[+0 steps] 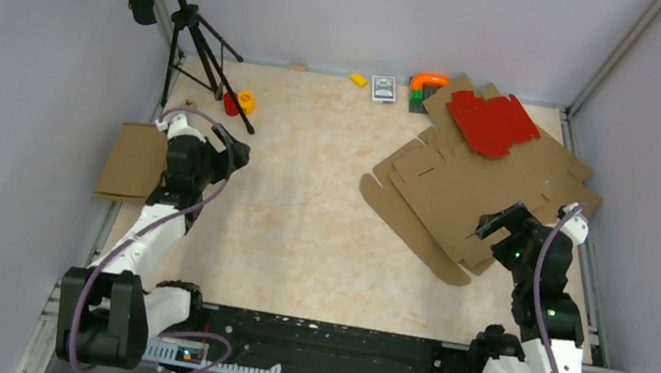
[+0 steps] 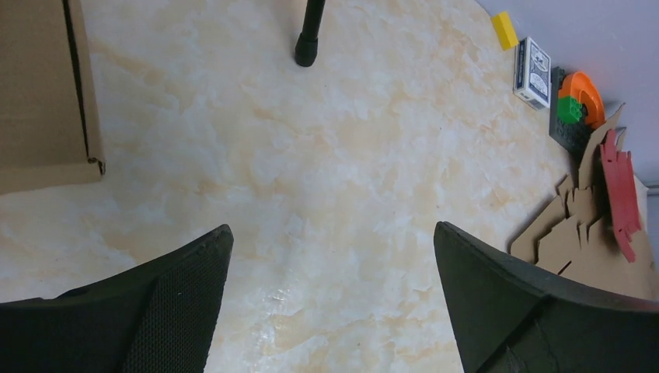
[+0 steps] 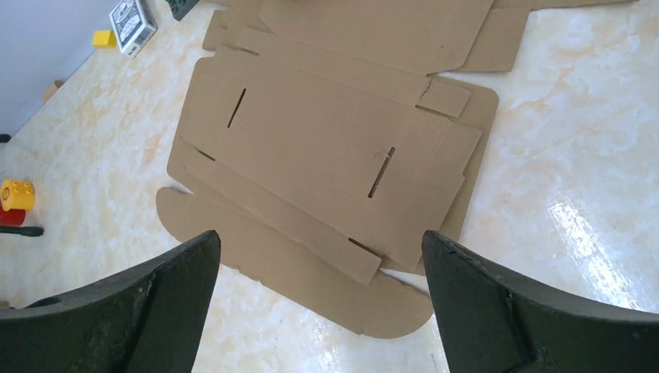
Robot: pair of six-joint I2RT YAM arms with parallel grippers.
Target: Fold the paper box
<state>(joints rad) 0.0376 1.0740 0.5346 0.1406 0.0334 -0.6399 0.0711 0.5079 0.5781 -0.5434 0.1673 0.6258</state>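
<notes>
A: Where is the box?
B: The box lies flat and unfolded on the right side of the table, reaching from near the far right corner toward the middle. More brown sheets of the same cut seem to lie under it, their edges offset.
A: Anything on top?
B: A red sheet rests on the far end of the pile.
A: And the right gripper?
B: The right gripper is over the pile's near right edge, jaws spread wide with nothing between them. Its wrist camera looks across the cardboard, showing slots, creases and rounded tabs. I cannot tell whether a finger touches the cardboard.
A: The left one?
B: The left gripper is well apart from the box, at the left side of the table. It is spread just as wide and empty, with bare tabletop below it. Beside it a brown carton lies at the table's left edge.
A: What else is there?
B: A tripod stands at the far left. Along the back wall are a yellow block, a card deck and an orange piece
</notes>
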